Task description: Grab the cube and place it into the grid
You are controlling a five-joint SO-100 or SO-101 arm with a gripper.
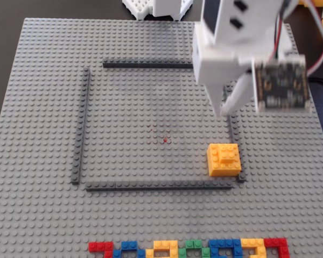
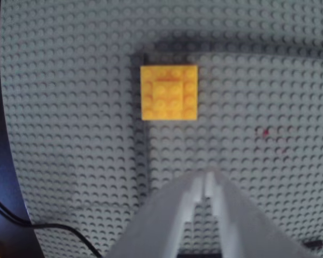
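Observation:
The yellow-orange cube (image 1: 224, 159) sits on the studs inside the grid, in its lower right corner in the fixed view, close to the right strip (image 1: 234, 129) and the bottom strip (image 1: 159, 186). The top strip (image 1: 148, 65) and left strip (image 1: 82, 126) complete the grid. My gripper (image 1: 226, 111) hangs over the right strip, above and apart from the cube. In the wrist view the cube (image 2: 169, 92) lies ahead of my gripper (image 2: 206, 174), whose fingertips meet with nothing between them. A dark strip (image 2: 146, 156) runs just left of the cube there.
A flat row of red, blue, yellow and green bricks (image 1: 188, 249) lines the baseplate's (image 1: 37, 215) near edge. White parts (image 1: 156, 8) stand past the far edge. A black cable (image 2: 54, 228) crosses the lower left of the wrist view. Small red marks (image 1: 165, 141) dot the grid's middle.

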